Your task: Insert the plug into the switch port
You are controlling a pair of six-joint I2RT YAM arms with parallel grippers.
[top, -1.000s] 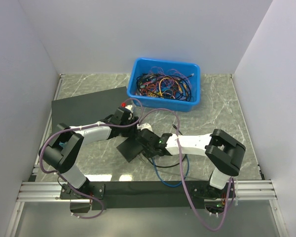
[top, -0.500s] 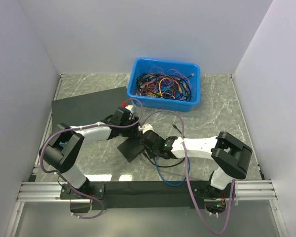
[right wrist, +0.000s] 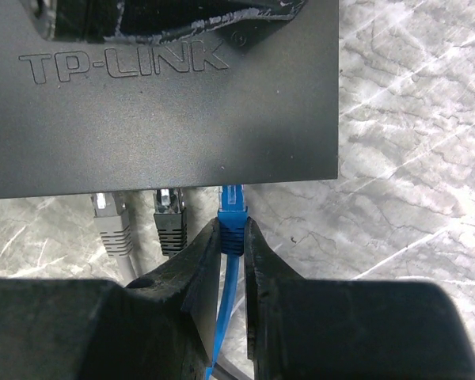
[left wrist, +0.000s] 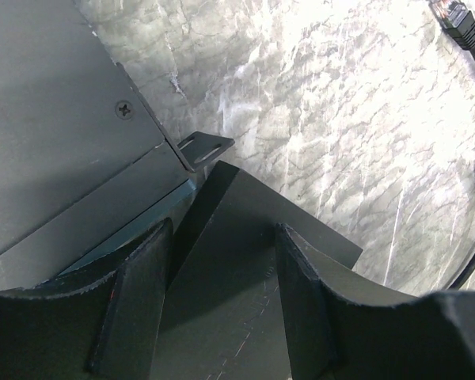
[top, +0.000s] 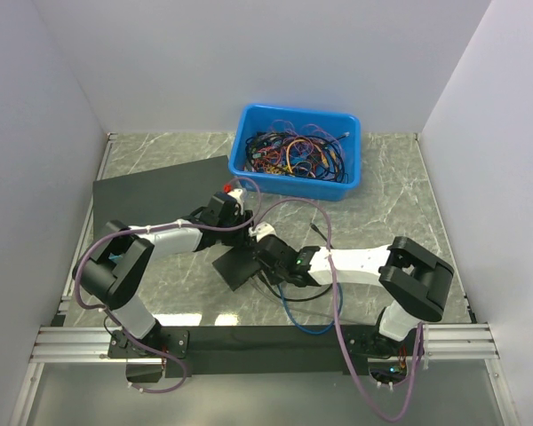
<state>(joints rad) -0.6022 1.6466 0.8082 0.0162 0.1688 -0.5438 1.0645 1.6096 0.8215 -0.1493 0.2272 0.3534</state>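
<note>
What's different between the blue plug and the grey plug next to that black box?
The blue plug ends a thin blue cable; the grey plug is grey and looks chunkier. The blue plug is pinched in the right pincer; nothing grips the grey plug. The blue plug sits nearer the black box's corner; the grey plug is farther along, past a black plug. Both point at the same edge of the box.
</note>
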